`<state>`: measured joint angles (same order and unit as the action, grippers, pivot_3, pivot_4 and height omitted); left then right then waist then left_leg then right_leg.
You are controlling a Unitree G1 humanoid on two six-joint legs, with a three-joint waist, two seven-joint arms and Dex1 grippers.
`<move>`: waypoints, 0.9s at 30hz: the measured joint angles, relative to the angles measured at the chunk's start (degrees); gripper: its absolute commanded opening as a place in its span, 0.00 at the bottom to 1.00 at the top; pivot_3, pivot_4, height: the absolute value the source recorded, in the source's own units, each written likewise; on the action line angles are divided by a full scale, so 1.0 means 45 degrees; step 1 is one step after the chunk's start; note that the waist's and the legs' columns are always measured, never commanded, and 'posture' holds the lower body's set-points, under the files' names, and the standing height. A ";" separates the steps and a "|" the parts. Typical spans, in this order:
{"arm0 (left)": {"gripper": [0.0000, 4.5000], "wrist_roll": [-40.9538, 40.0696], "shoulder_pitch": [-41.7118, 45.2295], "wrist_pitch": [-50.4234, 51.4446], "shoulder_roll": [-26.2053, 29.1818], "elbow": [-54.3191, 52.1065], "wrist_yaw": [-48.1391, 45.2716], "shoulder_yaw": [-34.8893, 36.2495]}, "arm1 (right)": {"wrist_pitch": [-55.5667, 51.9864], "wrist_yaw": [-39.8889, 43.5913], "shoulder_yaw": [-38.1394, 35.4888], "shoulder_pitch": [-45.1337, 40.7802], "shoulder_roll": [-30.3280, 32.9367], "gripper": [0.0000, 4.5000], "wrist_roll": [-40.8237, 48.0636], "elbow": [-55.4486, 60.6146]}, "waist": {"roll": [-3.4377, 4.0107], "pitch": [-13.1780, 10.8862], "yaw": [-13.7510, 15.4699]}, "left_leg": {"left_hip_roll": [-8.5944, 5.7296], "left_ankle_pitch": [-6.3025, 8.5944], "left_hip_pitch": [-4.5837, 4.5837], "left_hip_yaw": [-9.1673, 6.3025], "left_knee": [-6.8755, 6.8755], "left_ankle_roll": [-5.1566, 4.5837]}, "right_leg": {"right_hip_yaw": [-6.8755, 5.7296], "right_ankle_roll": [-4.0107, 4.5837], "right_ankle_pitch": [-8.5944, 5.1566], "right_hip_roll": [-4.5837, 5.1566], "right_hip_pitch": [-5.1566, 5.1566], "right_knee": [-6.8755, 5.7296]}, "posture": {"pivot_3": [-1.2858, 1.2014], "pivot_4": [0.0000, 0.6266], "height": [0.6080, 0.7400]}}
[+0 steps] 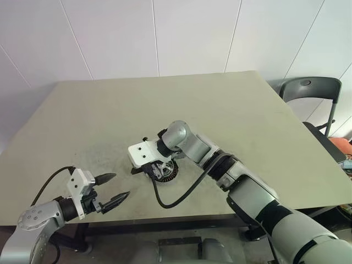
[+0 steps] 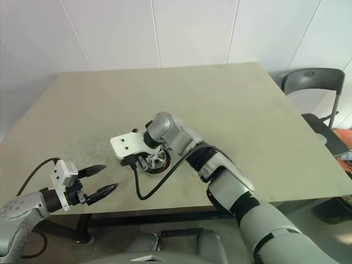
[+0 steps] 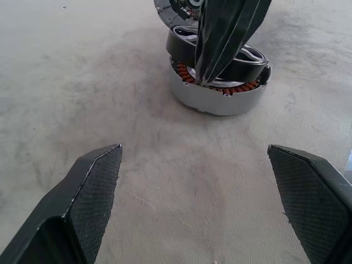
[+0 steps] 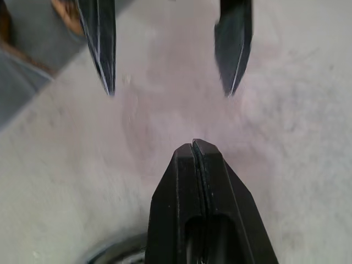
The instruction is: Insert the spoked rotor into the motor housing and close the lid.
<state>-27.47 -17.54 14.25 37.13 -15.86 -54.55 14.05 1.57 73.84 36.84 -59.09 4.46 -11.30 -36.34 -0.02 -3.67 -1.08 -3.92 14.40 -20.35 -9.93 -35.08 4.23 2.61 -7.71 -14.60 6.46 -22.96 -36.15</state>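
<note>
Both jaws empty (left (image 1: 116,187) apart, right (image 4: 197,151) together), lid (image 3: 179,6) cut off.

Both head views look down over the table (image 1: 110,110); each wrist view skims it closely, sharing the motor housing (image 3: 217,96).

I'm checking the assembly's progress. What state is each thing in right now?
Housing: upright on the table, open on top, coppery windings showing.
Rotor: black ring resting tilted on the housing's rim, not seated.
Lid: behind the housing, off it, mostly hidden.
Left gripper: open, empty, apart from the housing.
Right gripper: shut, holding nothing, tips clear of the rotor.
</note>
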 measured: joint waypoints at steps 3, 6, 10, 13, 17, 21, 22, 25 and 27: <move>1.00 0.0013 0.0004 -0.0015 0.0000 0.0001 -0.0001 0.0002 | 0.0032 -0.0065 -0.0005 -0.0015 0.0658 0.00 -0.0355 -0.0183 | 0.0002 -0.0001 0.0000 | 0.0000 0.0000 0.0001 -0.0001 0.0001 0.0000 | 0.0000 0.0000 0.0000 0.0000 0.0010 -0.0002 | 0.52 0.00 1.00; 1.00 0.0051 0.0050 -0.0018 0.0001 0.0003 -0.0008 0.0000 | 0.0008 0.0131 -0.0211 -0.0011 0.1144 0.00 -0.0353 -0.0204 | 0.0004 -0.0001 -0.0034 | 0.0002 0.0000 0.0005 0.0000 0.0009 0.0000 | 0.0002 -0.0002 0.0001 -0.0001 0.0010 -0.0002 | 0.52 0.00 1.00; 1.00 0.0128 0.0284 -0.0023 0.0004 0.0011 -0.0039 -0.0003 | -0.0347 0.0571 -0.0488 0.0241 0.1216 0.00 0.0007 0.0265 | 0.0004 -0.0001 -0.0115 | 0.0006 0.0000 0.0001 -0.0001 0.0011 0.0000 | 0.0002 -0.0027 0.0015 -0.0005 0.0007 -0.0002 | 0.52 0.00 1.00; 1.00 0.0136 0.0358 -0.0023 0.0005 0.0023 -0.0052 -0.0004 | -0.0854 0.0850 -0.0817 0.0550 0.1048 0.00 0.0628 0.0891 | 0.0004 -0.0001 -0.0226 | 0.0006 0.0000 -0.0001 -0.0002 0.0010 -0.0001 | 0.0003 -0.0034 0.0019 -0.0005 0.0008 -0.0002 | 0.52 0.00 1.00; 1.00 0.0138 0.0363 -0.0016 0.0007 0.0035 -0.0062 -0.0003 | -0.1429 0.0966 -0.1366 0.0682 0.1046 0.00 0.1334 0.1507 | 0.0003 -0.0001 -0.0311 | 0.0006 0.0000 0.0002 -0.0002 0.0005 -0.0001 | 0.0003 -0.0033 0.0018 -0.0005 0.0014 -0.0002 | 0.52 0.00 1.00; 1.00 0.0136 0.0386 0.0007 0.0015 0.0034 -0.0039 0.0002 | -0.2202 0.1084 -0.2113 0.0848 0.1302 0.00 0.2175 0.2029 | 0.0003 -0.0001 -0.0306 | 0.0006 0.0000 -0.0001 -0.0004 0.0005 -0.0001 | 0.0003 -0.0035 0.0019 -0.0005 0.0014 0.0000 | 0.52 0.00 1.00; 1.00 0.0136 0.0380 0.0016 0.0019 0.0034 -0.0033 0.0008 | -0.2399 0.1196 -0.2341 0.0884 0.1464 0.00 0.2389 0.2244 | 0.0003 -0.0001 -0.0295 | 0.0006 0.0000 -0.0003 -0.0003 0.0005 -0.0001 | 0.0004 -0.0036 0.0020 -0.0004 0.0014 0.0002 | 0.52 0.00 1.00; 1.00 0.0134 0.0382 0.0037 0.0039 0.0032 -0.0029 0.0013 | -0.2496 0.1701 -0.2579 0.1019 0.2317 0.00 0.2796 0.2888 | 0.0003 -0.0001 -0.0285 | 0.0006 0.0000 -0.0005 -0.0001 0.0005 -0.0001 | 0.0003 -0.0037 0.0018 -0.0002 0.0018 0.0009 | 0.52 0.00 1.00; 1.00 0.0134 0.0375 0.0050 0.0069 0.0033 -0.0033 0.0025 | -0.2448 0.2129 -0.2648 0.1277 0.3046 0.00 0.2848 0.3153 | 0.0001 0.0000 -0.0283 | 0.0005 0.0000 -0.0003 0.0000 0.0004 -0.0001 | 0.0002 -0.0034 0.0016 -0.0001 0.0023 0.0012 | 0.52 0.00 1.00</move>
<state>-26.87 -15.85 14.48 37.44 -15.71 -54.70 14.16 -9.44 83.43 24.93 -53.35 18.16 1.51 -22.15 -0.02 -3.67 -2.35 -3.89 14.40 -20.36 -9.93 -35.06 4.23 2.62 -7.86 -14.52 6.45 -22.86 -36.09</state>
